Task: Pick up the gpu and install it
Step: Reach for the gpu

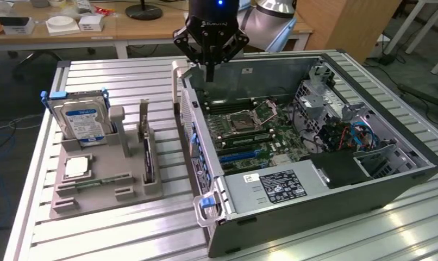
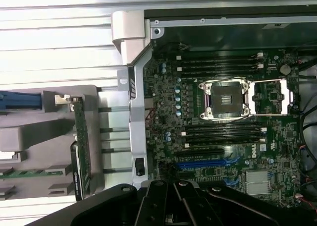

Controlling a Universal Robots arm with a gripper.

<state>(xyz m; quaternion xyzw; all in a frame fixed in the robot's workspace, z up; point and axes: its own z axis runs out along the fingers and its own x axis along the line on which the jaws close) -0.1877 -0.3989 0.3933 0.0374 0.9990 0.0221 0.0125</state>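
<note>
fingers (image 1: 208, 68) pressed together, nothing between them. gripper (image 1: 210, 77) hangs empty over the left side of the PC case (image 1: 393, 163), just above the edge of the motherboard (image 2: 233, 151).

gpu (image 1: 148, 157) stands on edge in the grey holder (image 1: 95, 198), on the exterior view's left of the case. It is untouched and well apart from the gripper. The same holder carries the hard drive (image 1: 81, 117) upright, a processor chip (image 1: 77, 166) lying flat and the memory stick (image 1: 95, 182) standing on its long edge.

Risks as I see them:
- Shut fingers can't straddle the card. Coming down like this would stab its top edge.
- The card is thin and sits in a tight slot. An off-centre pinch could cock it so it jams, or drag the holder up with it.
- The case's near wall stands between the holder and the board, so a low carry would clip the card on it.
- The blue slot (image 2: 203, 162) sits close to a black slot and the memory rows. A small skew and the card's edge rides the slot lip, or its bracket snags the case wall. Pushing then would flex the board.

Writing:
- gripper body: white lettering, I read it as ROBOTIQ but I'm not certain.
- motherboard: DELL in white near the blue slot.
- hard drive: blue-white label, text unreadable.
- power supply label (image 1: 277, 182): print too fine to read.
</note>
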